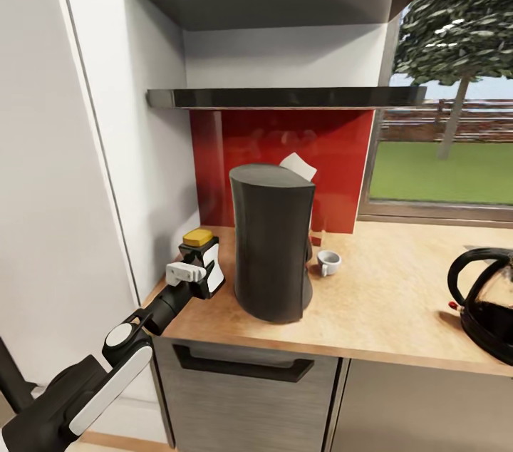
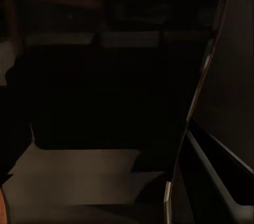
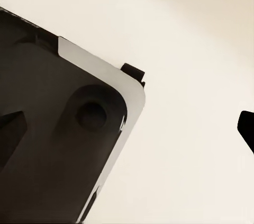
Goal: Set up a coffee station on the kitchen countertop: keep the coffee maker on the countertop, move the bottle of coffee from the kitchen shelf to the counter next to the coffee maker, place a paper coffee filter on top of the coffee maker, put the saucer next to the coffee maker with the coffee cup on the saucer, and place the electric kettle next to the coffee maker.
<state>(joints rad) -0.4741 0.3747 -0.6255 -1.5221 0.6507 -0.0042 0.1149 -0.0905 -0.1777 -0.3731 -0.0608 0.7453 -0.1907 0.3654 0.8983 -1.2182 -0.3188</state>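
1. Your head camera looks down on a wooden kitchen countertop (image 1: pixel 399 295) with a red backsplash (image 1: pixel 285 152) and a dark shelf (image 1: pixel 285 97) above it.
2. The tall dark coffee maker (image 1: pixel 273 249) stands upright on the countertop, near its left end.
3. A white paper coffee filter (image 1: pixel 299 167) pokes up just behind the coffee maker's top edge; you cannot tell whether it rests on the machine.
4. The bottle of coffee (image 1: pixel 202 259), dark with a yellow cap and a white label, is held in your left gripper, just left of the coffee maker.
5. Your left gripper (image 1: pixel 194 272) is at the bottle, its black fingers against the bottle's side. It looks clasped around the bottle, though the far finger is hidden.
6. A small white coffee cup (image 1: pixel 328 262) sits on the counter just right of the coffee maker.
7. The electric kettle (image 1: pixel 488 309), dark with a looped handle, stands at the right edge, well apart from the coffee maker.
8. Your left wrist camera is almost black, with nothing identifiable.
9. Your right wrist camera shows a dark robot part against a pale surface; that gripper's state cannot be told.
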